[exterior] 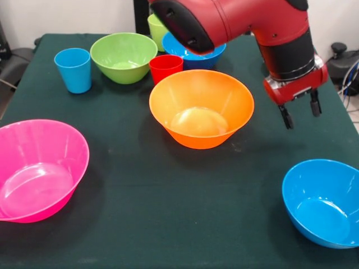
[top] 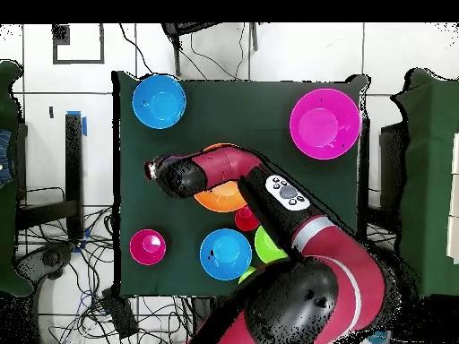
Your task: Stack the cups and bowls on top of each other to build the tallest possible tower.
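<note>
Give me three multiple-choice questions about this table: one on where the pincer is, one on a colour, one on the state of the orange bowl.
1. In the front view, where does the pincer hang relative to the orange bowl?
A. To its right in the picture
B. Straight over its middle
C. To its left in the picture

2. What colour is the cup that stands closest to the orange bowl?
A. Light blue
B. Red
C. Lime green

3. How is the orange bowl?
A. Upright and empty
B. Upside down
C. Upright with a cup inside

Answers:
1. A, since the pincer hangs off the bowl's right rim, above the cloth.
2. B, since the red cup stands just behind the bowl's rim.
3. A, since its opening faces up and its bare bottom shows.
</note>
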Controlling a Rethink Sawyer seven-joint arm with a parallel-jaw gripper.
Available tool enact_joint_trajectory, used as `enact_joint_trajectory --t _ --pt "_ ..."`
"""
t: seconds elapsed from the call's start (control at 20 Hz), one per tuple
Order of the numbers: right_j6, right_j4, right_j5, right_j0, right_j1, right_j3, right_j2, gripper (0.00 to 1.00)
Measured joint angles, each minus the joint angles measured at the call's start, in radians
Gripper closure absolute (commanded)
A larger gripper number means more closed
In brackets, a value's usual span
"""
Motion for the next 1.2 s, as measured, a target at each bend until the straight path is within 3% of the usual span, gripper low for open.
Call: enact_joint_trajectory --t 0.5,1.2 --pt "0.001 0.0 -0.001 0.018 -0.053 0.024 -0.011 0.0" --pt "0.152 0.034 -0.142 0.161 -0.264 0.377 -0.145 0.0"
